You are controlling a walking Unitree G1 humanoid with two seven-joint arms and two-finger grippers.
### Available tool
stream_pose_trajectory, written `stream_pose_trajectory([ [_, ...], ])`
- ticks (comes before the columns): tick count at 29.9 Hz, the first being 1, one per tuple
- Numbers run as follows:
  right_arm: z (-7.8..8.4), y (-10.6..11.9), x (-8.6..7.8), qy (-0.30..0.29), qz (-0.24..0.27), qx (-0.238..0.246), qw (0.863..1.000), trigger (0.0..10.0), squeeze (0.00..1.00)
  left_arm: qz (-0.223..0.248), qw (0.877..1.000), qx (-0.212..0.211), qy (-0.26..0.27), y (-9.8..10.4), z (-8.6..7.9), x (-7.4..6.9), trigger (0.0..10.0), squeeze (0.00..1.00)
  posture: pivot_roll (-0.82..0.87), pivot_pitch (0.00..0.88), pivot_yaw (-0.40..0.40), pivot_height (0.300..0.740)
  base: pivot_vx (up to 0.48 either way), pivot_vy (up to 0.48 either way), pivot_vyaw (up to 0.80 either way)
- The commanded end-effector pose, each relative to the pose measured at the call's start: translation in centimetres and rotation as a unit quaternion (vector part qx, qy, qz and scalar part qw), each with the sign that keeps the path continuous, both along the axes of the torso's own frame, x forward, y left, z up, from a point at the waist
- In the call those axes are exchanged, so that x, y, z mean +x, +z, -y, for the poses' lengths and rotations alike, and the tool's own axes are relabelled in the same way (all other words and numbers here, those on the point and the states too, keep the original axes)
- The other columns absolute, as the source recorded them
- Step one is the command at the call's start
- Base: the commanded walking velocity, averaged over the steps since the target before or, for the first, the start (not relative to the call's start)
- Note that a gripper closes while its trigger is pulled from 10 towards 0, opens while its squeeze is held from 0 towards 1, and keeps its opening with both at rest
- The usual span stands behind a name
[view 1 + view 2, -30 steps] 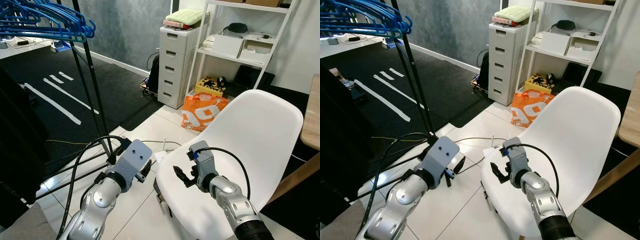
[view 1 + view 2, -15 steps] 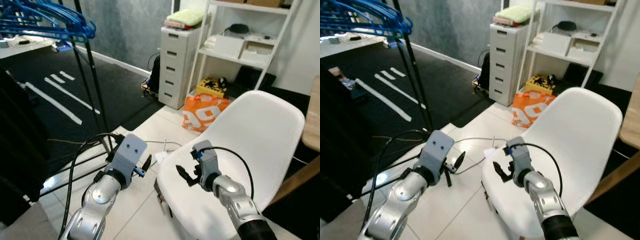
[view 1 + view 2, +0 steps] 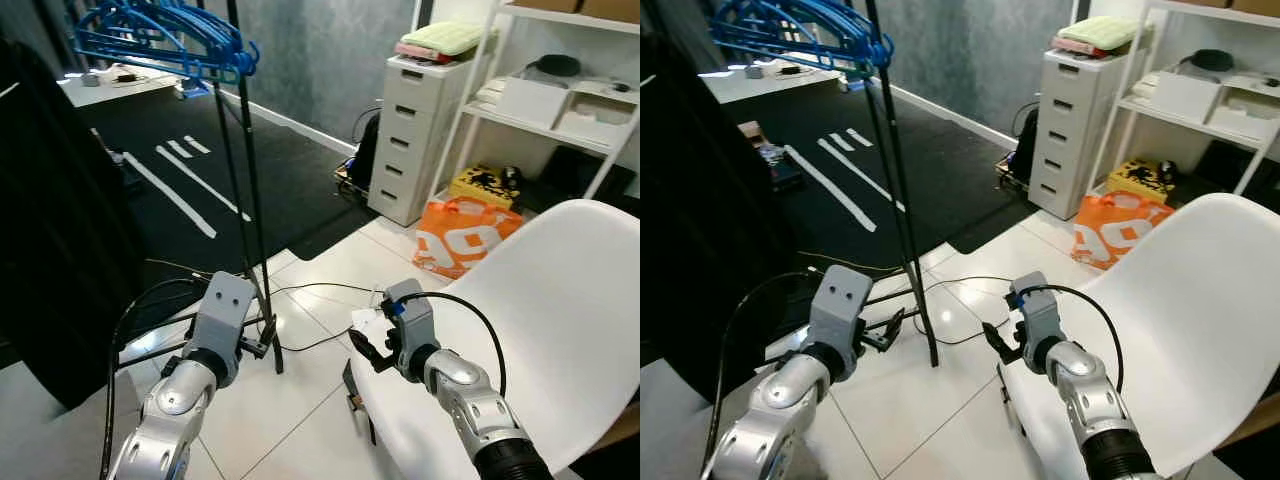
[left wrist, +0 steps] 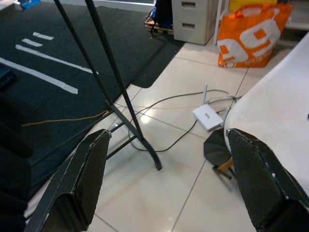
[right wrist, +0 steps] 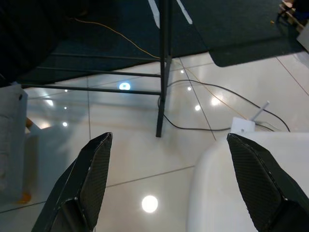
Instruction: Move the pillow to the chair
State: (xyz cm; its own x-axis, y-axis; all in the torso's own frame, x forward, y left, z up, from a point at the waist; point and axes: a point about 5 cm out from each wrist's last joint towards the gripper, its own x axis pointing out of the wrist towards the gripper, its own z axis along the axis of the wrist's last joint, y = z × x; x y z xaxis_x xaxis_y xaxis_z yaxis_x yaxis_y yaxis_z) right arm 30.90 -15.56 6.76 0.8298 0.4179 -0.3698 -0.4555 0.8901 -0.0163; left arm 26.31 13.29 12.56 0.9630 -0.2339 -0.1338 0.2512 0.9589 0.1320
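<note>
Turning left has swung my whole view: the white chair [image 3: 560, 330] now sits at my right edge and the clothes rack [image 3: 245, 190] with blue hangers [image 3: 160, 35] stands nearer the middle. My left jaws [image 4: 169, 179] and right jaws [image 5: 169, 179] hang wide and empty over the tiled floor [image 3: 300, 420]. No pillow is to be seen, so I judge I am searching for it.

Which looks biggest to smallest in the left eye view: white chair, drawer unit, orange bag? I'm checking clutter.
1. White chair, by far, though it's nearest the camera.
2. Drawer unit.
3. Orange bag, smaller, though partly hidden by the chair.
</note>
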Motion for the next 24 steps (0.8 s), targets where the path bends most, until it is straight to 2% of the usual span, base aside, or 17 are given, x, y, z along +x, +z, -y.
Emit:
stream_pose_trajectory([
  [1,-0.3,0.7,0.3,0.005,0.016,0.009,1.0,10.0,0.0,-0.005,1.0,-0.009,0.005,0.0,-0.1,-0.2,10.0,0.0,-0.17,0.005,-0.042,0.74,0.0,0.0,0.79],
  [4,-0.5,0.7,0.3,0.014,0.013,0.014,1.0,10.0,0.0,-0.022,0.998,-0.058,0.031,-0.2,-0.6,-0.2,10.0,0.0,-0.17,0.005,-0.04,0.74,0.0,0.0,0.79],
  [9,-0.5,0.7,0.3,0.016,0.013,0.015,1.0,10.0,0.0,-0.035,0.994,-0.082,0.056,-0.6,-1.0,-0.3,10.0,0.0,-0.16,0.005,-0.04,0.74,0.0,0.0,0.79],
  [11,-0.5,0.7,0.3,0.016,0.013,0.016,1.0,10.0,0.0,-0.038,0.994,-0.085,0.062,-0.6,-1.1,-0.3,10.0,0.0,-0.16,0.005,-0.04,0.74,0.0,0.0,0.79],
  [18,-0.6,0.7,0.3,0.015,0.012,0.018,1.0,10.0,0.0,-0.048,0.995,-0.064,0.063,-0.9,-1.1,-0.3,10.0,0.0,-0.15,0.005,-0.042,0.74,-0.48,0.0,0.79],
  [24,-0.6,0.6,0.3,0.017,0.011,0.018,1.0,10.0,0.0,-0.046,0.994,-0.072,0.064,-0.8,-1.1,-0.3,10.0,0.0,-0.15,0.0,-0.039,0.74,0.0,0.0,0.79],
])
